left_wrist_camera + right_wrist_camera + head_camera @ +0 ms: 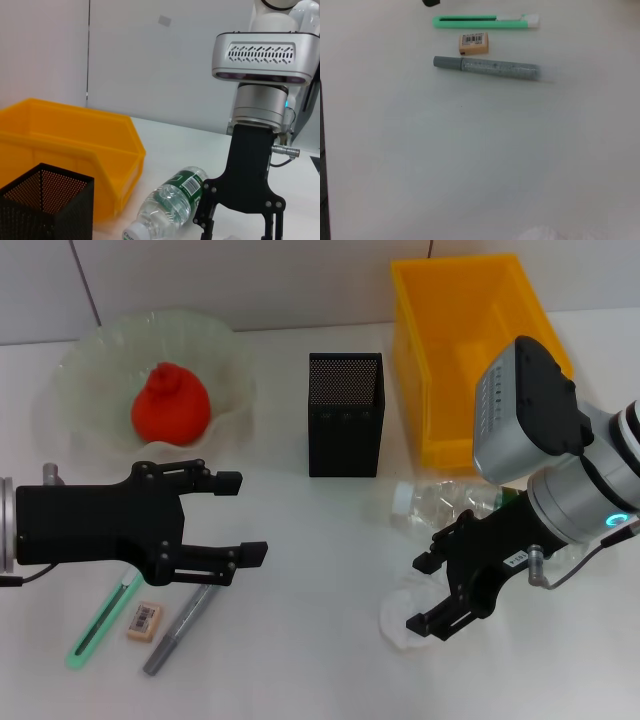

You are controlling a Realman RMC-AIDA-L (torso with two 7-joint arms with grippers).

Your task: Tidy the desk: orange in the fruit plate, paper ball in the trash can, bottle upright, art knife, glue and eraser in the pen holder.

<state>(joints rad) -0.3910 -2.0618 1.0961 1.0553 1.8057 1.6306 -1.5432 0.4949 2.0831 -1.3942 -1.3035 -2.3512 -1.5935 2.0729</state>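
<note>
The right hand, fingers spread, hovers over the paper ball beside the toppled bottle. The left wrist view best shows the bottle's green label. The left hand is spread.

Light: bright, even, diffuse from overhead | Shadows: soft and short under the left gripper and beside the pen holder | Glare: white desk near washed out; sheen on the bottle | Blur: glue stick's one end smeared in right wrist view; paper ball soft at frame edge | Distortion: none evident
</note>
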